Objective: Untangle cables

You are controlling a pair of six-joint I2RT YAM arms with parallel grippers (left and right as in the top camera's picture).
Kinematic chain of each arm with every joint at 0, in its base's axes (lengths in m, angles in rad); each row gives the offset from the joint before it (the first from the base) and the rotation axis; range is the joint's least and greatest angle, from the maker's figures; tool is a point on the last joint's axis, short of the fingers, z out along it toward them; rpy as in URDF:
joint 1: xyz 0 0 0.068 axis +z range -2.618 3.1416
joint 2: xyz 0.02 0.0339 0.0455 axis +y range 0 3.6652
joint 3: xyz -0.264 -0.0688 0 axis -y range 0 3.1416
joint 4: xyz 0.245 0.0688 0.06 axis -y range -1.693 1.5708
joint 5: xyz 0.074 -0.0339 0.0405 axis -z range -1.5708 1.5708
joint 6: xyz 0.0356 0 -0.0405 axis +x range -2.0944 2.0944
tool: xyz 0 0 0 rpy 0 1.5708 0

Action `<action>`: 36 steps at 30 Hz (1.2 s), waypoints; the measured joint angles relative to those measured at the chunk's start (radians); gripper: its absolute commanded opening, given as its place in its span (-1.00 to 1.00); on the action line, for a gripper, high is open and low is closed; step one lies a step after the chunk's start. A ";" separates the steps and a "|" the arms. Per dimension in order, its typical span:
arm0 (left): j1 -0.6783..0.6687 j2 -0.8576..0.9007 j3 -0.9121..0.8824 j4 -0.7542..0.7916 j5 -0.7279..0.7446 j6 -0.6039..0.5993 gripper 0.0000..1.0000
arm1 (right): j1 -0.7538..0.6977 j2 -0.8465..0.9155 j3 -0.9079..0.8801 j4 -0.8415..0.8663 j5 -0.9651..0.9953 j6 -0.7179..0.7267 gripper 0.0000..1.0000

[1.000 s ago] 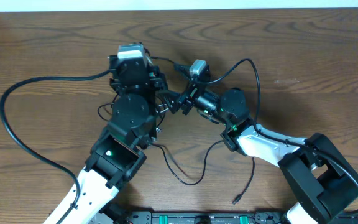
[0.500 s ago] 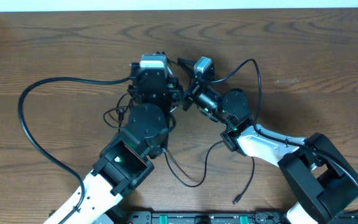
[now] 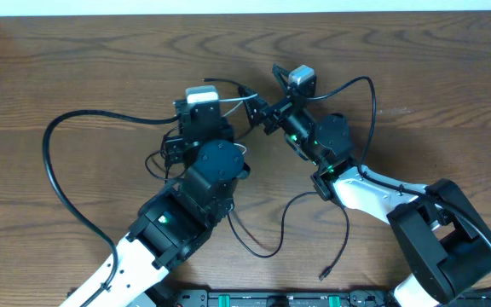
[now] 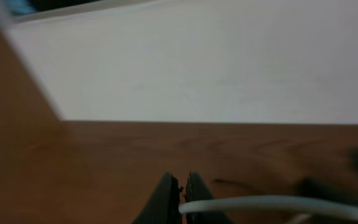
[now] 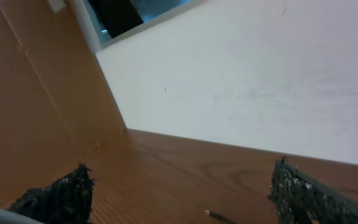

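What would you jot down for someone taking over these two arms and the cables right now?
Left gripper: shut on the white cable, which runs straight toward the right gripper.
The right gripper is open, holding nothing.
Black cables: thin loops lying on the table; one plug lies free near the front edge.
Done: white cable gripped.
Left: the cables look still tangled; pull them apart.

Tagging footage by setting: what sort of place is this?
Likely a robotics lab bench, indoors: a left arm and right arm at a wood-grain table, loose thin cables on it, a plain white wall behind.
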 measured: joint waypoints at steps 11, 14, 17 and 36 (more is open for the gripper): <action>-0.001 0.000 0.000 -0.050 -0.269 0.043 -0.85 | 0.000 0.000 0.000 -0.026 0.000 0.021 0.77; -0.001 0.000 0.000 -0.050 -0.375 0.095 -0.85 | -0.004 0.000 0.000 -0.018 0.000 0.021 0.77; -0.001 0.000 0.000 -0.051 -0.463 0.149 -0.85 | -0.016 0.000 0.000 -0.014 0.000 0.021 0.76; 0.046 0.000 0.000 0.008 -0.542 0.278 -0.85 | -0.032 0.000 0.000 -0.015 0.000 0.041 0.76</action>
